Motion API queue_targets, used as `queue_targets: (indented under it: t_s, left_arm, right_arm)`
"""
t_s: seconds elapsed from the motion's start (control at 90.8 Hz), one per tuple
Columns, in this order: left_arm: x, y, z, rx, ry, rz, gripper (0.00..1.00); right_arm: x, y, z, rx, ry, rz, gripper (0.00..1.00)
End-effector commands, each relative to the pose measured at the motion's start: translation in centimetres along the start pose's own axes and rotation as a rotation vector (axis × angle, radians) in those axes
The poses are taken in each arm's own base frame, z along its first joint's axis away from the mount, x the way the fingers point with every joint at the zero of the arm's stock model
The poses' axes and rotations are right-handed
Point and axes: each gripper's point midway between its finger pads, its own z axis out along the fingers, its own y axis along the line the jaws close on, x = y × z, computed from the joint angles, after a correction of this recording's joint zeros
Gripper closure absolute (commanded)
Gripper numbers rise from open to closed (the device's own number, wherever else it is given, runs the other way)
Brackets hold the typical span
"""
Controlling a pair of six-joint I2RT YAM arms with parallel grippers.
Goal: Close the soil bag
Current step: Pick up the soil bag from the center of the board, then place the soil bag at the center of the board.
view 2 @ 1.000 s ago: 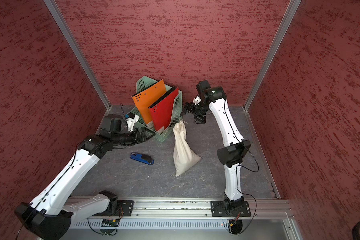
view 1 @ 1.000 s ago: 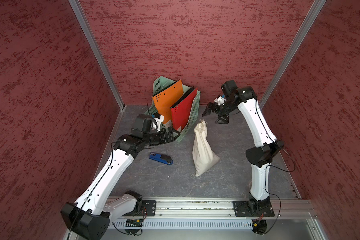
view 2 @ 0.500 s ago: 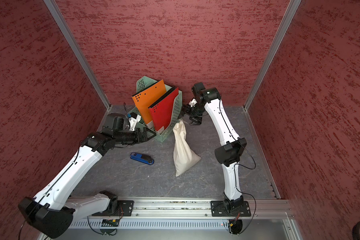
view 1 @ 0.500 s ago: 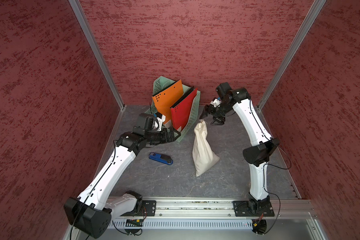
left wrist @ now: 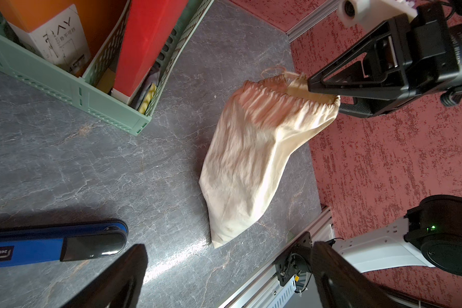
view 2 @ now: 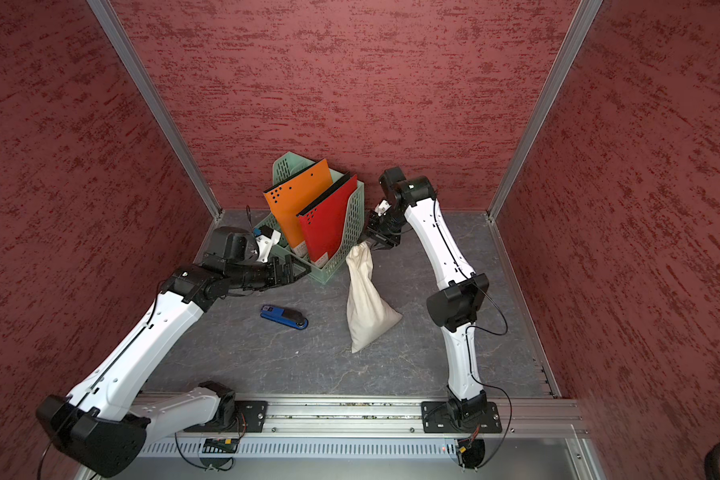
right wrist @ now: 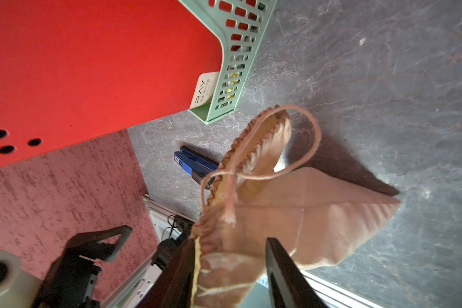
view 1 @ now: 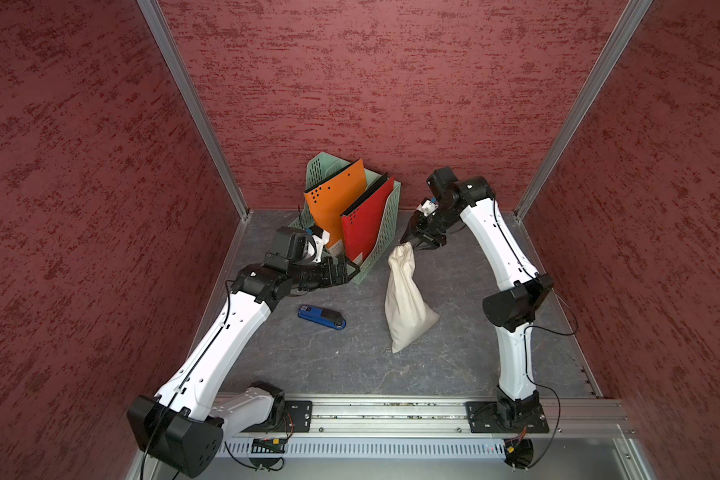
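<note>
Left gripper (view 1: 350, 272): left of centre in both top views, jaws spread wide, nothing in them, held well above the table beside the rack's front corner.
Blue stapler (view 1: 321, 318): lies flat on the grey floor, below the left gripper in the frame, well apart from the bag.
Green file rack (view 1: 385, 232): centre, at the back wall; it holds an orange folder (view 1: 337, 203) and a red folder (view 1: 364, 226).
Soil bag (view 1: 406, 299): just right of the rack, standing on its bulged bottom, mouth gathered but not drawn shut.
Handling: soft, limp cloth; the weight seems to sit low, so the neck likely folds easily.
Cord (right wrist: 318, 136): a thin loose loop at the mouth, probably slippery; I would pull this while the rim is held.
Right gripper (view 1: 416, 244): right of centre, jaws on both sides of the gathered rim, cloth between them; whether they pinch it already I cannot tell.
</note>
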Motion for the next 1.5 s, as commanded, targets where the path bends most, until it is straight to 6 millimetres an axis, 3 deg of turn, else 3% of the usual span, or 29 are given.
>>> queue_targets:
  t_s: [0.0,0.209,0.463,0.837,0.926,1.113,1.289,1.399,1.488]
  left_arm:
    - [-0.7,-0.6,-0.7,0.020,-0.033,0.017,0.00]
    - [-1.2,-0.8,-0.3,0.034,-0.043,-0.007,0.00]
    - [-1.3,-1.5,0.0,0.068,-0.052,-0.039,0.00]
    - [-1.2,-4.5,0.7,0.116,-0.051,-0.017,0.00]
    - [-1.2,-5.5,0.8,0.124,-0.053,-0.002,0.00]
    - [-0.8,-6.8,1.0,0.134,-0.058,0.008,0.00]
    - [-0.2,-7.8,2.2,0.138,-0.028,0.017,0.00]
    - [-0.2,-8.8,3.1,0.148,-0.008,0.037,0.00]
    - [-0.5,-10.0,4.1,0.165,0.016,0.060,0.00]
  right_arm:
    - [0.2,0.8,-0.7,-0.015,-0.016,-0.025,0.67]
    - [1.5,0.2,-1.8,0.019,-0.007,-0.052,1.00]
    - [2.6,-0.5,-5.2,0.071,-0.103,-0.107,1.00]
    - [2.9,4.5,-10.2,-0.141,-0.279,-0.229,1.00]
    - [3.4,4.5,-10.0,-0.153,-0.263,-0.249,1.00]
    - [4.4,1.3,-7.6,-0.099,-0.251,-0.250,1.00]
    - [6.8,-1.2,-4.7,-0.137,-0.201,-0.203,1.00]
    - [8.0,-2.0,-4.3,-0.164,-0.202,-0.189,1.00]
    - [8.9,-2.2,-5.1,-0.176,-0.229,-0.203,1.00]
